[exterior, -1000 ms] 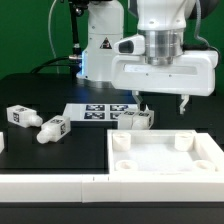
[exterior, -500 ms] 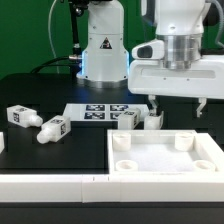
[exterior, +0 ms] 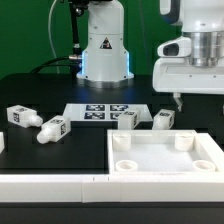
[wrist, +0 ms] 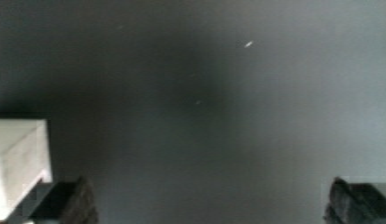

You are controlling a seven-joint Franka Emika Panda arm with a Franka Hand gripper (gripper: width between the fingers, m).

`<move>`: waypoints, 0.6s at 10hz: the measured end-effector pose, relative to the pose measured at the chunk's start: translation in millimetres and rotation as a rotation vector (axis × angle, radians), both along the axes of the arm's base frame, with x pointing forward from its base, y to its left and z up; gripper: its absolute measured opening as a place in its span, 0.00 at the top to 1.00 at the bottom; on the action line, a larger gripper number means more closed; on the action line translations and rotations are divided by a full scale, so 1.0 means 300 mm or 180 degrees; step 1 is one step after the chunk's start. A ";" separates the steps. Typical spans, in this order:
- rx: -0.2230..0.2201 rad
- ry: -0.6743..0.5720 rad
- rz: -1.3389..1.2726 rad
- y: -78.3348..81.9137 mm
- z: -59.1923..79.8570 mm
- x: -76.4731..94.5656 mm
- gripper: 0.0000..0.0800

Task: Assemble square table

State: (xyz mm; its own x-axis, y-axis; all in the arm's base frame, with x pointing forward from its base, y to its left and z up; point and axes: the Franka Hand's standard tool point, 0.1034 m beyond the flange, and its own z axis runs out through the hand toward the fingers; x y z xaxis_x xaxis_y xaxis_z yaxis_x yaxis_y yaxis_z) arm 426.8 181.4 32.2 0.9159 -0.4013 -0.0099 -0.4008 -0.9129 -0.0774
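White slab [exterior: 160, 160] lies sockets-up, four tagged legs [exterior: 50, 129] loose.

The glossy white arm [exterior: 103, 40] carries a dark triangle mark and black cables [exterior: 74, 30]; its boxy white pincer [exterior: 200, 98] has dark fingers [wrist: 58, 200].

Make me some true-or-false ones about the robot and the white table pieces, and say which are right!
1. The gripper is open and holds nothing. True.
2. Two legs lie near the marker board. True.
3. The white slab has a leg in every corner socket. False: the sockets are empty, and all four legs lie loose on the black table.
4. The gripper is touching the slab. False: it hangs in the air, touching nothing.
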 end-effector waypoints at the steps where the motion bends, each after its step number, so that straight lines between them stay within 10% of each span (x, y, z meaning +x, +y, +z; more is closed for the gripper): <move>1: -0.0001 -0.0002 -0.0001 -0.001 0.000 0.001 0.19; 6: -0.0024 0.0053 0.0294 -0.138 0.032 0.046 0.19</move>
